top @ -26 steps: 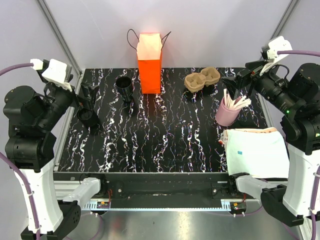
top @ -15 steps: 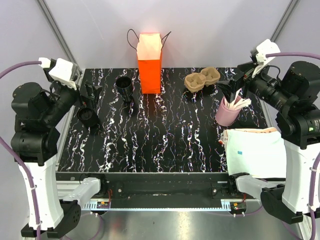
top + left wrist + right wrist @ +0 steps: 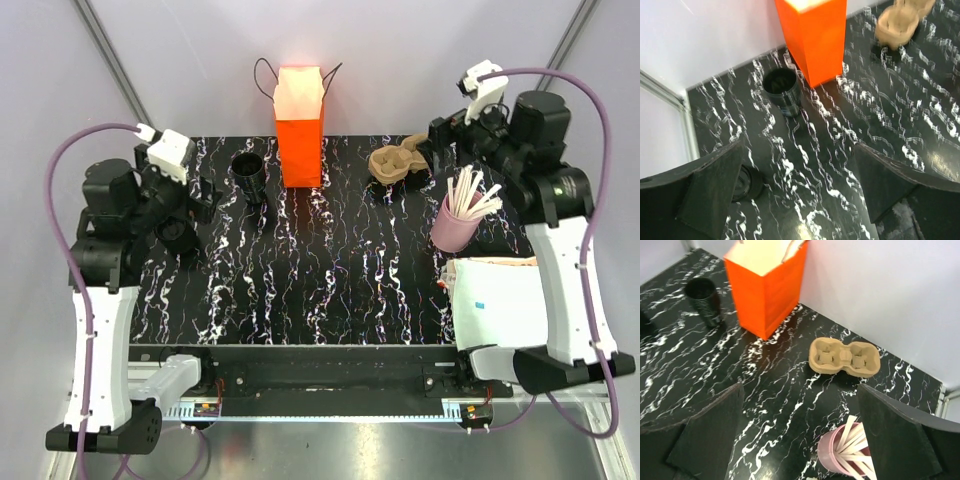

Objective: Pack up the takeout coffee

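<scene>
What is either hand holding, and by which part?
Nothing. The left hand and right hand are both open and empty; the black cup stands free beside the orange bag.

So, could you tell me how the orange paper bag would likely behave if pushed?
The orange paper bag stands tall on a narrow base, so a high push would probably tip it. Its open top and paper walls suggest it is light and may crumple if squeezed.

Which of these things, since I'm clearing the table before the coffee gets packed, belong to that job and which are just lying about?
For the job:
black cup, upright
round black lid, lying apart from it
orange paper bag
brown pulp tray, the carrier for the cup

Lying about:
pink cup of white sticks
white folded sheet
</scene>
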You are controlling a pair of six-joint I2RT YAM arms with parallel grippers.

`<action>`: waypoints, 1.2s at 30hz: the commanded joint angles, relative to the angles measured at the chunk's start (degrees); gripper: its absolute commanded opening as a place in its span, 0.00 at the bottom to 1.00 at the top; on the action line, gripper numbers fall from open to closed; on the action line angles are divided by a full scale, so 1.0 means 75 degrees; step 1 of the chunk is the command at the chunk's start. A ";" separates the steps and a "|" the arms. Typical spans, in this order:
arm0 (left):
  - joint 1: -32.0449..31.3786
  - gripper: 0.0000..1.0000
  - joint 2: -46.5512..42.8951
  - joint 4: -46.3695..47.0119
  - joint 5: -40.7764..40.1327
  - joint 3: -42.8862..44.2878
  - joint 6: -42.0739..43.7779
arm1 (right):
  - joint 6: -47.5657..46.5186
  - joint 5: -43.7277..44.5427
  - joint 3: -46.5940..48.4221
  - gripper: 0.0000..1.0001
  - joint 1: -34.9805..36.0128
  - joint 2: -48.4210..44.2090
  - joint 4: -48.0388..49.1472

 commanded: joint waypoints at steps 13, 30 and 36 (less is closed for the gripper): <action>0.0014 0.99 -0.0425 0.0804 0.0290 -0.2282 0.0762 | 0.0822 0.2173 0.0029 1.00 0.0013 0.2621 0.2386; 0.0014 0.99 -0.0425 0.1156 0.0595 -0.2892 0.0457 | 0.0471 0.3099 0.1365 1.00 0.0024 0.5470 0.2680; 0.0014 0.99 -0.0367 0.1203 0.0665 -0.2950 0.0433 | 0.0412 0.3147 0.1622 1.00 0.0001 0.6032 0.2669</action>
